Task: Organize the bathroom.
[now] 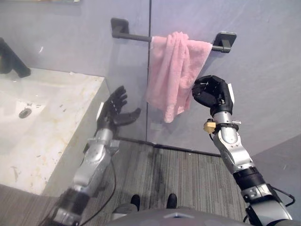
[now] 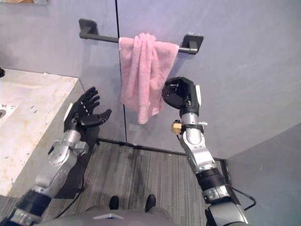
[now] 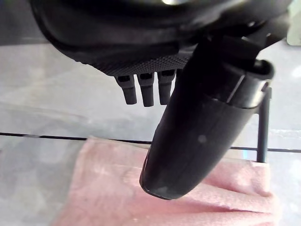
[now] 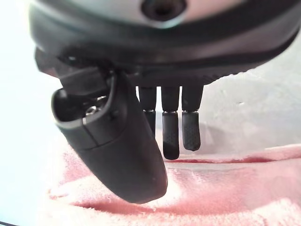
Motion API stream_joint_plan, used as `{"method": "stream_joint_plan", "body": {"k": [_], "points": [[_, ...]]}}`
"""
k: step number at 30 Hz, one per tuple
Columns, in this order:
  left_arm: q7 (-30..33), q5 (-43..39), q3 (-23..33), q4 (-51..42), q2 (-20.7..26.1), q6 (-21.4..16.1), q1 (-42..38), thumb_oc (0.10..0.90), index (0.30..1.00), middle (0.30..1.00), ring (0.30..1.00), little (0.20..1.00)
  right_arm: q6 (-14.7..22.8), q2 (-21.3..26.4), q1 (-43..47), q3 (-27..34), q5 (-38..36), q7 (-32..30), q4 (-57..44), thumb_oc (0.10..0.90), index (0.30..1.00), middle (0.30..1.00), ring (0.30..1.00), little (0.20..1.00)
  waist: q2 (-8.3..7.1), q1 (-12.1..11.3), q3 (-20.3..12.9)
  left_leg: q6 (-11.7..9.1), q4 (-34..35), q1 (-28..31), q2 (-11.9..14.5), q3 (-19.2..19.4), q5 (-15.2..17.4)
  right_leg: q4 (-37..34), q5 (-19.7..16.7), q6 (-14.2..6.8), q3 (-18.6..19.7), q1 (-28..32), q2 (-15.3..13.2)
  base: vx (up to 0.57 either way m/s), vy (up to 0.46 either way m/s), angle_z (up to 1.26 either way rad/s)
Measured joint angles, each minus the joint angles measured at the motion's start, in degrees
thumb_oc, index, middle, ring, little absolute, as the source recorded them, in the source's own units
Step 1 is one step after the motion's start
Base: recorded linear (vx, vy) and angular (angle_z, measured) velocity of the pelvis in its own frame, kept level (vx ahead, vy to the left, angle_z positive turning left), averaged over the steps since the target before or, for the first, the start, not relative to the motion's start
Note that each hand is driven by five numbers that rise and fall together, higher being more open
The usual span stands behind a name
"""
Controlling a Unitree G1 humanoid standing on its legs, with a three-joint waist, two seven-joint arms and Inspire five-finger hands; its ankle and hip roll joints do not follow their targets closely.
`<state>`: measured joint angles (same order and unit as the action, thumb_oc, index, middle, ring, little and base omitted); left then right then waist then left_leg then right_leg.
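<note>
A pink towel point(image 1: 171, 70) hangs bunched over the right half of a dark towel bar point(image 1: 131, 36) on the grey wall. My right hand point(image 1: 212, 92) is raised beside the towel's lower right edge, close to it. Its fingers point(image 4: 170, 132) are partly curled and point at the cloth point(image 4: 225, 188) without holding it. My left hand point(image 1: 114, 109) is held up lower and to the left of the towel, apart from it, with fingers spread and open. In the left wrist view the towel point(image 3: 103, 188) lies past the thumb point(image 3: 202, 132).
A white marbled counter point(image 1: 61, 108) with a sink drain point(image 1: 25, 112) stands at the left, right beside my left arm. A black faucet point(image 1: 11, 61) is at its far end. Grey striped flooring point(image 1: 183, 174) runs below the wall.
</note>
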<state>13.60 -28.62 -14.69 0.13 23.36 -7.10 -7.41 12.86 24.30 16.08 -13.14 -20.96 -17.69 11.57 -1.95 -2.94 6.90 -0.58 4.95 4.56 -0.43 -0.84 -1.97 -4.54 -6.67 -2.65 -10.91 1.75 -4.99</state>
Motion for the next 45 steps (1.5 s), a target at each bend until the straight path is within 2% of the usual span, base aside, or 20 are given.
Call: {"method": "stream_joint_plan", "body": {"k": [6, 12, 16, 17, 18, 19, 20, 26, 36, 45], "points": [[0.38, 0.06, 0.03, 1.98, -0.05, -0.29, -8.24, 0.800, 0.900, 0.900, 0.900, 0.900, 0.01, -0.01, 0.09, -1.79, 0.04, 2.64, 0.45, 0.400, 0.300, 0.300, 0.300, 0.300, 0.46, 2.20, -0.33, 0.05, -0.01, 1.02, 0.10, 1.45, 0.06, 0.00, -0.03, -0.01, 1.43, 0.31, 0.19, 0.04, 0.024, -0.12], [0.69, 2.47, 0.03, 5.66, -0.17, -0.33, -10.80, 0.800, 0.900, 0.900, 0.900, 0.900, 0.00, 0.00, 0.10, -2.88, 0.13, 5.03, 0.62, 0.400, 0.300, 0.300, 0.300, 0.300, 1.15, 4.60, -0.79, 0.16, 0.03, 1.67, 0.14, 2.64, 0.40, -0.01, -0.02, -0.03, 2.47, 0.39, 0.28, 0.05, 0.014, -0.12], [-0.53, 2.46, -0.01, 8.85, -0.20, -0.29, -10.79, 0.800, 0.900, 0.900, 0.900, 0.900, 0.00, 0.03, 0.10, -3.16, 0.12, 6.05, 0.64, 0.400, 0.300, 0.300, 0.300, 0.300, 1.52, 4.90, -1.06, 0.23, 0.11, 1.90, 0.15, 3.28, 0.56, -0.01, -0.04, -0.05, 3.06, 0.34, 0.32, 0.04, 0.003, -0.09], [-0.76, 2.46, -0.01, 9.23, -0.21, -0.28, -10.79, 0.679, 0.719, 0.719, 0.719, 0.719, 0.00, 0.03, 0.10, -3.18, 0.12, 6.05, 0.64, 0.400, 0.300, 0.300, 0.300, 0.300, 1.57, 4.89, -1.10, 0.24, 0.11, 1.90, 0.15, 3.28, 0.58, -0.01, -0.04, -0.06, 3.12, 0.34, 0.32, 0.04, 0.001, -0.01], [-1.09, 2.45, -0.01, 9.58, -0.19, -0.26, -10.79, 0.599, 0.599, 0.599, 0.599, 0.599, 0.00, 0.03, 0.10, -3.23, 0.12, 6.06, 0.64, 0.400, 0.300, 0.300, 0.300, 0.300, 1.63, 4.82, -1.16, 0.25, 0.09, 1.90, 0.15, 3.29, 0.58, -0.01, -0.04, -0.06, 3.15, 0.34, 0.32, 0.04, 0.001, 0.01], [-1.13, 2.45, -0.01, 9.83, -0.19, -0.25, -10.79, 0.445, 0.368, 0.368, 0.368, 0.368, 0.00, 0.03, 0.10, -3.31, 0.12, 6.11, 0.64, 0.400, 0.300, 0.300, 0.300, 0.300, 1.71, 4.79, -1.23, 0.25, 0.05, 1.90, 0.15, 3.29, 0.58, -0.01, -0.06, -0.08, 3.16, 0.34, 0.32, 0.04, 0.001, 0.00], [-1.12, 2.48, -0.01, 10.10, -0.19, -0.26, -10.80, 0.400, 0.300, 0.300, 0.300, 0.300, 0.00, 0.03, 0.12, -3.42, 0.12, 6.11, 0.67, 0.400, 0.300, 0.300, 0.300, 0.300, 1.76, 4.81, -1.31, 0.27, 0.06, 1.91, 0.14, 3.29, 0.60, -0.01, -0.06, -0.09, 3.18, 0.34, 0.32, 0.04, 0.002, 0.00], [0.43, 4.52, 0.01, 13.30, 0.09, -0.26, -10.84, 0.400, 0.300, 0.300, 0.300, 0.300, 0.00, 0.03, 0.27, -4.51, 0.12, 6.51, 0.72, 0.400, 0.300, 0.300, 0.300, 0.300, 1.83, 4.76, -1.49, 0.28, 0.04, 1.96, 0.14, 3.38, 0.60, -0.02, -0.07, -0.10, 3.29, 0.35, 0.32, 0.05, -0.001, -0.01], [4.17, 4.69, 1.56, 13.41, 0.01, -0.47, -10.83, 0.400, 0.300, 0.300, 0.300, 0.300, 0.00, 0.03, 0.27, -4.51, 0.13, 6.86, 0.73, 0.400, 0.300, 0.300, 0.300, 0.300, 1.83, 4.69, -1.49, 0.29, 0.11, 1.98, 0.15, 3.39, 0.60, -0.02, -0.07, -0.11, 3.27, 0.37, 0.33, 0.04, -0.003, 0.00], [7.79, 5.03, 3.38, 13.41, -0.36, -4.11, -10.48, 0.400, 0.300, 0.300, 0.300, 0.300, 0.00, 0.03, 0.26, -4.50, 0.18, 7.09, 0.74, 0.400, 0.300, 0.300, 0.300, 0.300, 1.82, 4.54, -1.49, 0.29, 0.10, 2.05, 0.15, 3.33, 0.60, -0.02, -0.07, -0.11, 3.21, 0.46, 0.33, 0.05, 0.002, 0.00]]}}
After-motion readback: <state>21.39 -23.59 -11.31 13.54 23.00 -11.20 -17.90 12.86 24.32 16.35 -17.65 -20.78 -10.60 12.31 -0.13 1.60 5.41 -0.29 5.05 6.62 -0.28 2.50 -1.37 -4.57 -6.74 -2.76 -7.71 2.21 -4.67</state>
